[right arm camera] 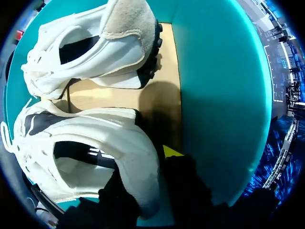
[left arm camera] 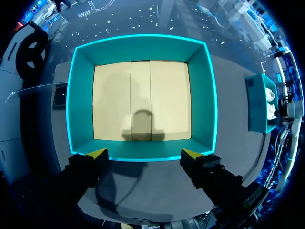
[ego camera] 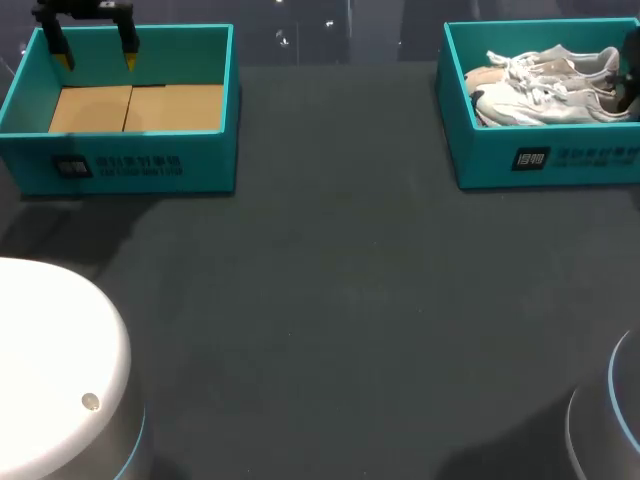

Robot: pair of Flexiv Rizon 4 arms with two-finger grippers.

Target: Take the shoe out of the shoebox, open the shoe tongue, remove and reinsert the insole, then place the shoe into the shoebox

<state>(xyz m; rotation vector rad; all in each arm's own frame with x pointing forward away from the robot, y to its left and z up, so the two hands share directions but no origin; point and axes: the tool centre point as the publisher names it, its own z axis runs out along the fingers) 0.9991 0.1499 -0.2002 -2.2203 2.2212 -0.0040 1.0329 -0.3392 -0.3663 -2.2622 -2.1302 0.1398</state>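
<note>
Right claw (right arm camera: 143,174) sits beside white shoe (right arm camera: 95,138), closure unclear; left claw (left arm camera: 144,153) hangs spread above teal shoebox (left arm camera: 143,47).

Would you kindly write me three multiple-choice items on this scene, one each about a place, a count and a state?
1. Where are the shoes? A on the table B in the right box C on the floor
2. How many shoes show? A one B two C three
3. The left gripper is: A open B shut on a shoe C shut on a wall
Key: 1 B, both lie inside its walls. 2 B, a pair lies side by side. 3 A, its tips stand apart over the left box.
</note>
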